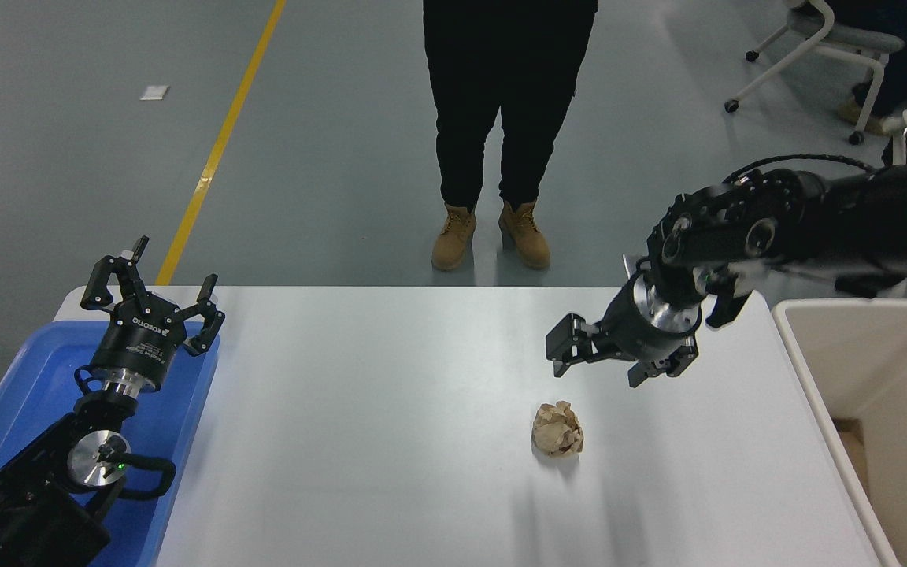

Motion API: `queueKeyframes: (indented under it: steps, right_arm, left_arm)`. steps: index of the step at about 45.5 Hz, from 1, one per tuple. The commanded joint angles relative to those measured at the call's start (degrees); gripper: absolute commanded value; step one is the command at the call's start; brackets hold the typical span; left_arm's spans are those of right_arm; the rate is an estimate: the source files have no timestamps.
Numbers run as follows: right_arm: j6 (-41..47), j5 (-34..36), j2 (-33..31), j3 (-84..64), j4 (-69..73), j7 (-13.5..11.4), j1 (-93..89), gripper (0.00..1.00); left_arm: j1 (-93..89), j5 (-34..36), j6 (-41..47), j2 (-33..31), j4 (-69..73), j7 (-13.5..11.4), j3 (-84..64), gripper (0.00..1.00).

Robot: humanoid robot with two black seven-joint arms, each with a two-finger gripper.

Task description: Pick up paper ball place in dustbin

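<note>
The paper ball (557,429), a wrinkled tan-brown wad, lies on the white table (359,441), right of the middle. My right gripper (560,350) hangs above the table just behind the ball, pointing down, clear of it. Its jaws look open and hold nothing. The dustbin (816,394), a deep cream-white bin, stands against the table's right edge. My left gripper (153,295) is parked at the lower left, open and empty, over a blue tray.
The shallow blue tray (28,394) sits at the table's left edge under the left arm. A person in black trousers and tan boots (493,228) stands just beyond the far edge. White chairs (831,47) stand at the top right.
</note>
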Motion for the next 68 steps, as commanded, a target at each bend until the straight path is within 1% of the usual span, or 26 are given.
queueKeyframes:
  steps: [1, 19, 31, 37, 43, 47, 48, 53, 55, 56, 60, 68]
  right_arm:
    - [-1.6, 0.0, 3.4, 0.6, -9.6, 0.0, -10.7, 1.0]
    - [-2.3, 0.0, 5.2, 3.1, -14.8, 0.1, -17.2, 1.0]
    - [-4.5, 0.0, 5.5, 6.5, -19.0, 0.1, -21.8, 1.0]
    - [-6.9, -0.6, 5.5, 7.2, -21.1, 0.1, -24.6, 1.0]
    - [-8.2, -0.8, 5.5, 7.2, -22.5, 0.3, -26.1, 0.96]
    - [-8.9, -0.8, 5.5, 7.2, -22.5, 0.3, -26.2, 0.83]
    - [-9.1, -0.9, 5.5, 7.2, -22.5, 0.3, -26.2, 0.78]
    - [-9.1, -2.8, 5.5, 7.2, -21.6, 0.4, -26.0, 0.47]
    - [-9.0, -3.5, 5.5, 7.3, -21.1, 0.5, -25.7, 0.29]
    - [-8.9, -3.7, 5.5, 7.3, -20.7, 0.6, -25.4, 0.22]
    - [-8.7, -4.0, 5.5, 7.3, -19.9, 0.7, -24.7, 0.0]
    - [-8.3, -4.3, 5.5, 7.2, -18.3, 0.7, -22.2, 0.0]
  left_arm:
    - [0.0, 0.0, 0.0, 0.0, 0.0, 0.0, 0.0, 0.98]
    - [0.0, 0.0, 0.0, 0.0, 0.1, 0.0, 0.0, 0.98]
    - [0.0, 0.0, 0.0, 0.0, 0.0, 0.0, 0.1, 0.98]
    - [0.0, 0.0, 0.1, 0.0, 0.1, 0.0, 0.0, 0.98]
    - [0.0, 0.0, 0.0, 0.0, 0.0, 0.0, 0.0, 0.98]
    - [0.0, 0.0, 0.1, 0.0, 0.1, 0.0, 0.0, 0.98]
    - [0.0, 0.0, 0.0, 0.0, 0.1, 0.0, 0.0, 0.98]
    - [0.0, 0.0, 0.0, 0.0, 0.1, 0.0, 0.0, 0.98]
    - [0.0, 0.0, 0.1, 0.0, 0.0, 0.0, 0.0, 0.98]
    - [0.0, 0.0, 0.1, 0.0, 0.0, 0.0, 0.0, 0.98]
    - [0.0, 0.0, 0.0, 0.0, 0.0, 0.0, 0.0, 0.98]
    - [0.0, 0.0, 0.0, 0.0, 0.0, 0.0, 0.0, 0.98]
